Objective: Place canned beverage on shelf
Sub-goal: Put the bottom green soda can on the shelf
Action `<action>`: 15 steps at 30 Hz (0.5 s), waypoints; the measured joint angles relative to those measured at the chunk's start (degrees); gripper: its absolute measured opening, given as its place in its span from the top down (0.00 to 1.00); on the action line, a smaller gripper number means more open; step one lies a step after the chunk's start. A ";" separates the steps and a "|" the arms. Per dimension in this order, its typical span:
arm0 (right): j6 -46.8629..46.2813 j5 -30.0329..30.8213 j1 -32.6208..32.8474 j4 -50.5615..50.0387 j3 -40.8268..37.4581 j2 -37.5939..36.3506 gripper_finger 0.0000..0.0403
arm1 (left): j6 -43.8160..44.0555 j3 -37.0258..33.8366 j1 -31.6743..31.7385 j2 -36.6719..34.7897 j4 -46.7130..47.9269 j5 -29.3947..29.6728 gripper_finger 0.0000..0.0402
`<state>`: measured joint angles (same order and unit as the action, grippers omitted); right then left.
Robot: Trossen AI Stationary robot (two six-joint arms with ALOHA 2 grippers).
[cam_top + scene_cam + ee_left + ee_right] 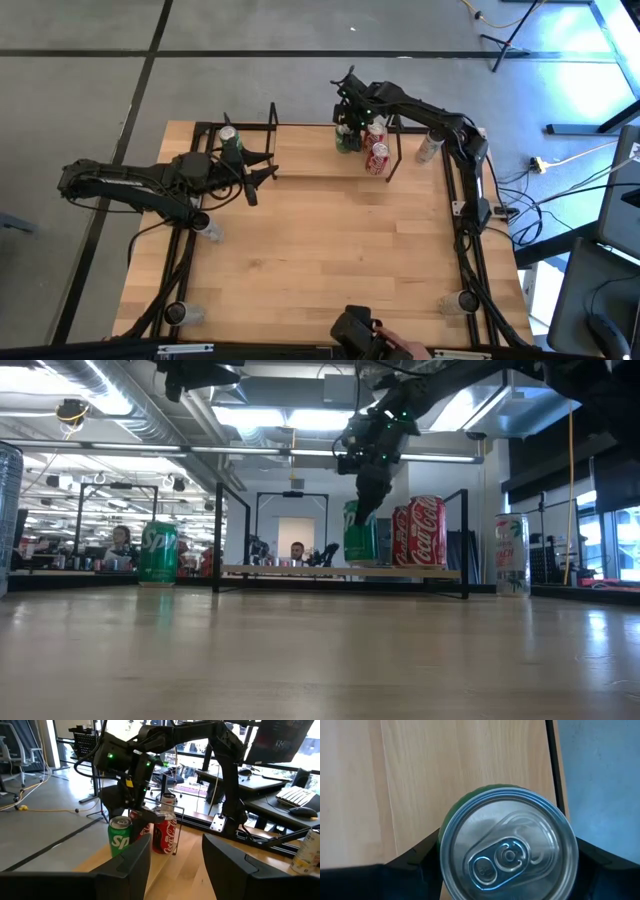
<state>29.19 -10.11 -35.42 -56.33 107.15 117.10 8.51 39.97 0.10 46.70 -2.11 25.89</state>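
The shelf point(310, 150) stands at the table's far side, its board point(300, 571) between black end frames. My right gripper point(347, 125) reaches down over the shelf's right half and is shut on a green can point(358, 542), whose base is at the board. Two red cans point(420, 530) stand on the board right beside it. My left gripper point(262, 178) hovers open and empty by the shelf's left end; its fingers point(125, 870) frame a red can from farther off. My right gripper pinches the green can's upper side wall point(445, 837) between its two fingers point(415, 857), one on each side just below the rim. The fingers come from above, pointing down. The can is upright; whether its base rests on the shelf board, I cannot tell.
A second green can point(229, 138) stands on the table left of the shelf, close to my left gripper. A pale can point(511, 555) stands on the table right of the shelf. A person's hand point(395, 348) with a dark object is at the near edge.
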 joint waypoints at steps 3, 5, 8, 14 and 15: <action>0.70 0.04 -0.02 -0.11 0.00 -0.04 0.33 | 0.00 0.00 0.00 0.00 0.00 0.00 0.57; 0.84 -0.08 -0.27 -0.84 0.00 -0.04 0.33 | 0.00 0.00 0.00 0.00 0.00 0.00 0.57; 0.86 0.39 -0.33 -1.21 0.00 0.10 0.31 | 0.00 0.00 0.00 0.00 -0.02 -0.02 0.57; 1.18 0.54 -0.26 -1.21 0.00 0.24 0.28 | 0.00 0.00 0.00 0.00 -0.02 0.02 0.57; 1.19 0.57 -0.26 -1.44 0.00 0.24 0.28 | 0.01 0.00 0.00 0.00 -0.04 0.44 0.57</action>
<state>30.38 -9.54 -35.68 -57.78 107.15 117.34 8.52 39.97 0.10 46.70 -2.15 26.33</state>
